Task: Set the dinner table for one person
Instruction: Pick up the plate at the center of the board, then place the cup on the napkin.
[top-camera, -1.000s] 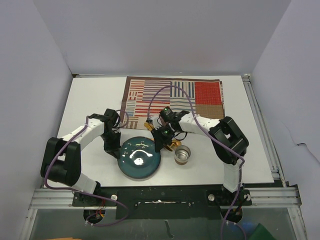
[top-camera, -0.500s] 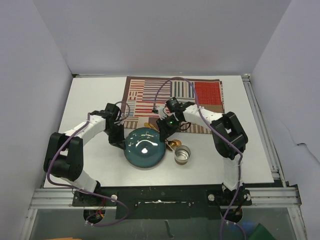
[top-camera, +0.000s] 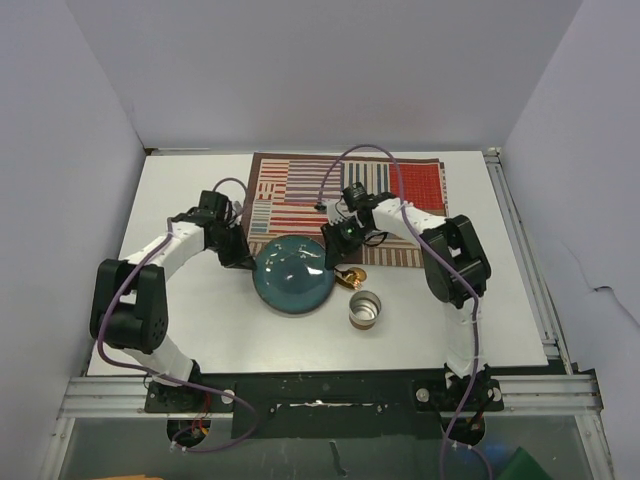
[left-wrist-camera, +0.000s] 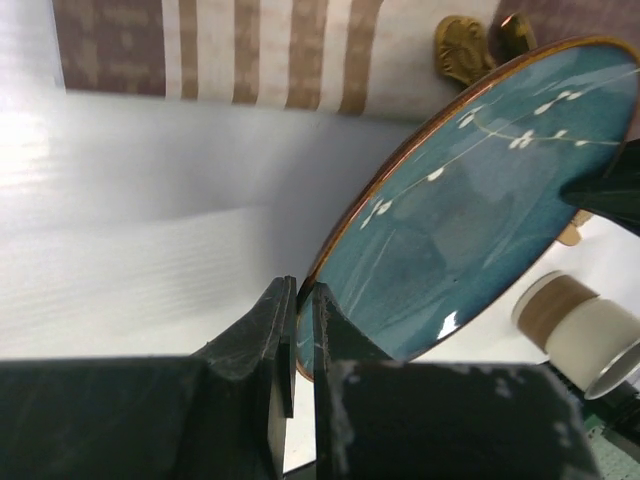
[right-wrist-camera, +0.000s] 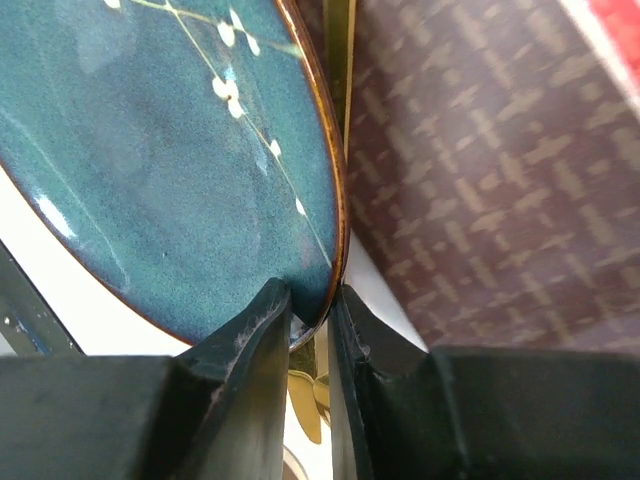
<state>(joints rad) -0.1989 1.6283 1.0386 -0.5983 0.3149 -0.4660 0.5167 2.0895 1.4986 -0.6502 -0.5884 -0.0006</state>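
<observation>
A round teal plate (top-camera: 292, 278) with a brown rim and white flower pattern is held above the white dinner table (top-camera: 180, 200), at the near edge of the striped placemat (top-camera: 400, 190). My left gripper (top-camera: 243, 258) is shut on the plate's left rim (left-wrist-camera: 330, 260). My right gripper (top-camera: 333, 254) is shut on the plate's right rim (right-wrist-camera: 335, 215). Gold cutlery (top-camera: 352, 278) lies just right of the plate; its handles show in the left wrist view (left-wrist-camera: 462, 48) and its heads below the right jaws (right-wrist-camera: 305, 400).
A metal cup (top-camera: 365, 309) with a paper-like sleeve stands on the table right of and nearer than the plate; it shows in the left wrist view (left-wrist-camera: 580, 330). Aluminium rails (top-camera: 520, 250) edge the table on the right and front.
Both grippers have carried the plate away from the table's front, towards the placemat; its far rim now reaches the placemat's near edge. The cup has stayed put.
</observation>
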